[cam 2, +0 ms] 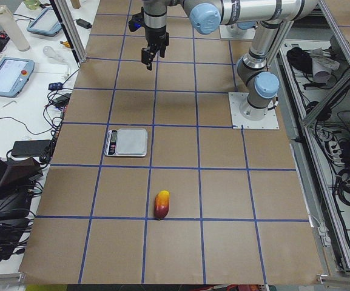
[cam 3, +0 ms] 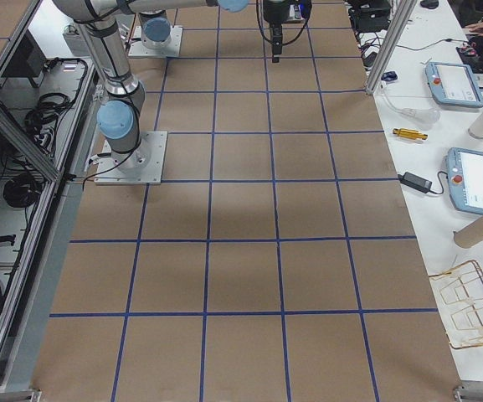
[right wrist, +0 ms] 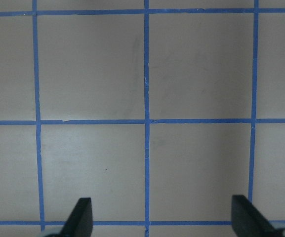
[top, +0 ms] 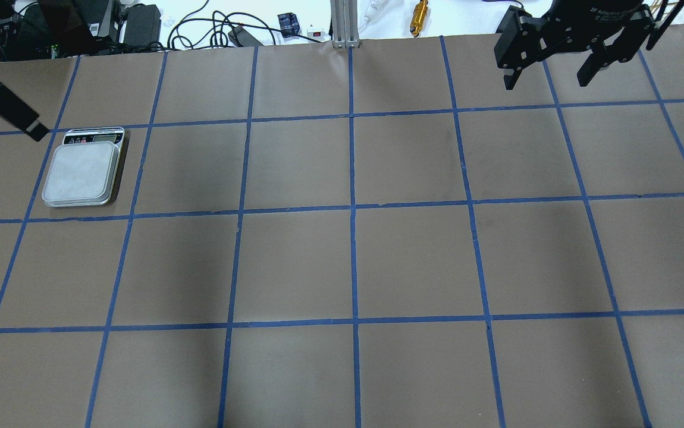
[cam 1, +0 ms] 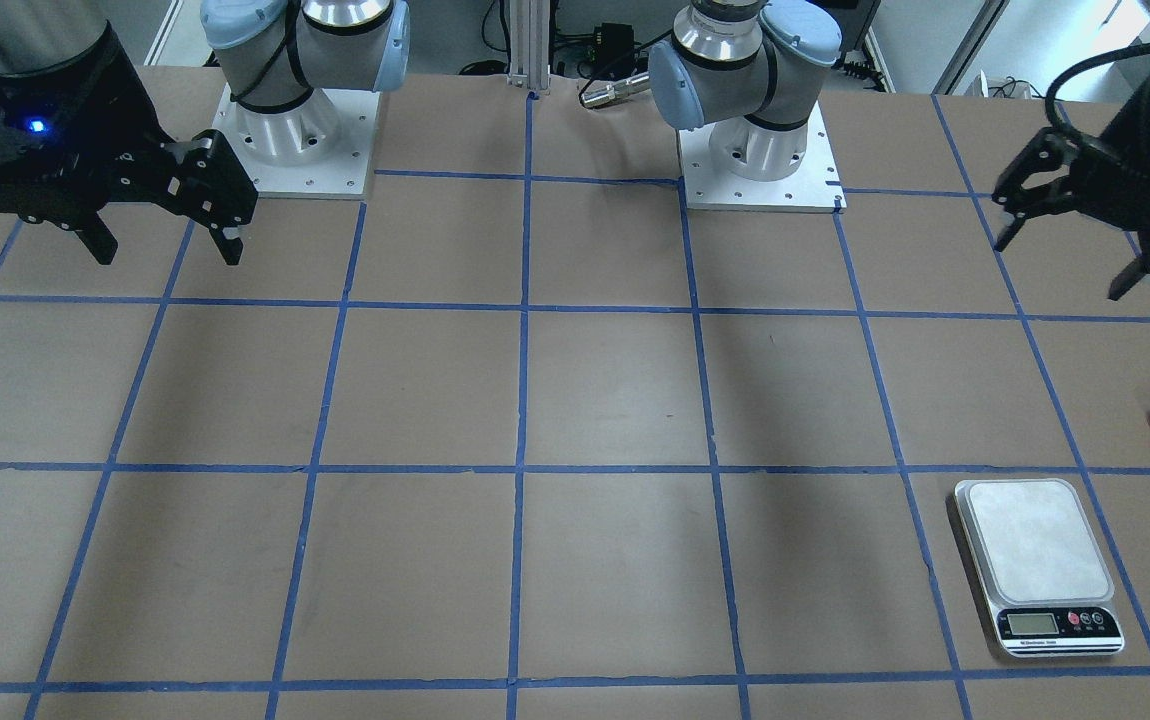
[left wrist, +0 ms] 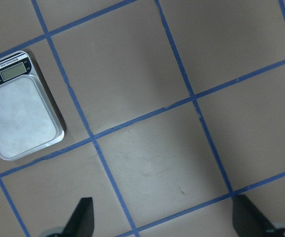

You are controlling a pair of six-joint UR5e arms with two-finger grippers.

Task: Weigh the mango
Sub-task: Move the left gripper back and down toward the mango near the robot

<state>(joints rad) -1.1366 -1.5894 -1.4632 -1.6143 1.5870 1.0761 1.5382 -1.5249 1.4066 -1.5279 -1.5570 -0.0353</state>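
Brown paper covers the table (cam 1: 615,390), ruled into squares by blue tape. The mango (cam 2: 161,204) lies on this paper toward the robot's left end of the table, its red end at a crossing of tape lines and its yellow end pointing toward the scale (cam 2: 126,142). It sits apart from the scale, touching neither it nor either gripper. In the front-facing view we see only part of the fruit, since the frame edge cuts it off.

The scale rests flat inside one grid square, with its display strip on the side away from the robot's bases.

The left gripper (cam 1: 1060,270) hangs above the table with its jaws spread wide and nothing between them. Its wrist camera shows only bare paper and tape between the two fingertips (left wrist: 83,217), with the scale off to one side of that view.

The right gripper (cam 1: 168,257) hangs over the opposite end of the table, well apart from both mango and scale, and it is likewise fully spread and grips nothing.
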